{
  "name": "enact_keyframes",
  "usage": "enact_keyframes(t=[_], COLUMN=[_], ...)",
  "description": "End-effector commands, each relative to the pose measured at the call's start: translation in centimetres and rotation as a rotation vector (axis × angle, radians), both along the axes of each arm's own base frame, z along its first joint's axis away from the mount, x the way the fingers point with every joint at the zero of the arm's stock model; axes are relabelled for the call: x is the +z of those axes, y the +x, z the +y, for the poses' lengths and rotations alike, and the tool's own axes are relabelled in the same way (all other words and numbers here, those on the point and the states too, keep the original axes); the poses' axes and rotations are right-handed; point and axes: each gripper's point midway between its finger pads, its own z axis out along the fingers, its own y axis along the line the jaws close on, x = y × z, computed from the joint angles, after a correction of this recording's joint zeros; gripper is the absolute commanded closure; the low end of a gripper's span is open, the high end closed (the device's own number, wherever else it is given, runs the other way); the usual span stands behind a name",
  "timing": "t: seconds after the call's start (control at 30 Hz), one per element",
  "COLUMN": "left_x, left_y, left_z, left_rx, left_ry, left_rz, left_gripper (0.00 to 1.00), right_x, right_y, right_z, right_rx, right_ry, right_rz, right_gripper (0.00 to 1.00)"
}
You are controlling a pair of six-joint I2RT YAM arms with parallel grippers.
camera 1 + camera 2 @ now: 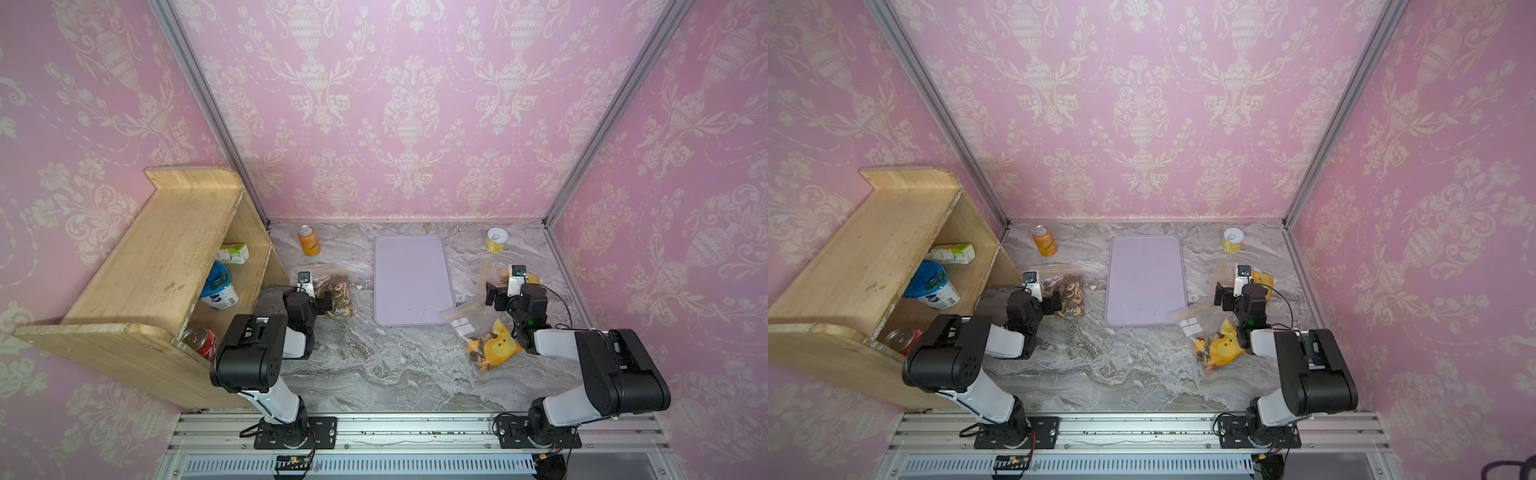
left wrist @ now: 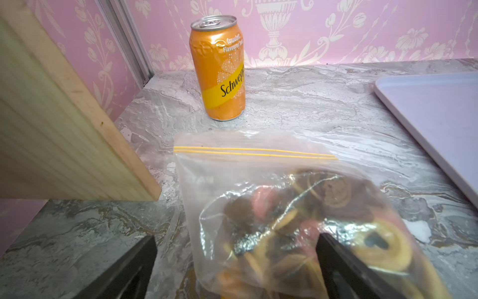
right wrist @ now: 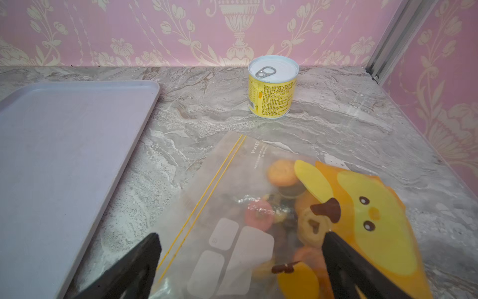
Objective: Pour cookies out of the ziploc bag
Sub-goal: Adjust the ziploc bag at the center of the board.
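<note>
Clear, thin plastic: the bag (image 2: 196, 186) of cookies (image 2: 336, 196) lies flat on the bench (image 2: 297, 103) just left of the lilac tray (image 1: 409, 282), its yellow zip line toward the back wall. It should prove light, limp and slippery, and the cookies brittle. A pinch on the bottom corners, clear of the biscuits, looks the safest hold for tipping. Whether the zip is parted I cannot tell. The left jaws hang wide apart over that bag's near end, clamped on nothing. The right jaws, likewise apart, hang over a second bag (image 3: 240, 186) holding cookies and a yellow cartoon face (image 3: 370, 207). Both top views show a third bag (image 1: 471, 313) at the tray's near right corner, which neither wrist view shows. The left wrist view shows the cookies' ring shapes and the lettering on the orange can (image 2: 219, 70).
</note>
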Motion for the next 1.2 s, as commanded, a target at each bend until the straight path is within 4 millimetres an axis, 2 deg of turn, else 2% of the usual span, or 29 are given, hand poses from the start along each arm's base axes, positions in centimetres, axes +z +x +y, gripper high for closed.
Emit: enact_keyframes(t=[0.0, 0.4, 0.6, 1.03, 1.17], left_x=[0.5, 0.6, 0.5, 0.5, 1.8], left_y=[0.1, 0.1, 0.1, 0.2, 0.2], left_z=[-0.4, -0.3, 1.1, 1.0, 0.6], left_rx=[-0.03, -0.027, 0.057, 0.055, 0.036], left_ry=[-0.019, -0.018, -0.016, -0.018, 0.0], left_rz=[-0.014, -0.015, -0.008, -0.008, 0.008], left_gripper=[0.01, 0.01, 0.01, 0.01, 0.01], right_x=[-0.3, -0.3, -0.3, -0.3, 1.4], right_y=[-0.1, 0.0, -0.1, 0.0, 0.4], right_z=[0.3, 0.3, 0.3, 0.3, 0.7], right_rx=[0.008, 0.009, 0.009, 0.008, 0.015], right_ry=[0.015, 0.016, 0.015, 0.015, -0.007], right_rz=[0.009, 0.009, 0.01, 0.009, 0.071], right_gripper=[0.0, 0.0, 0.0, 0.0, 0.0])
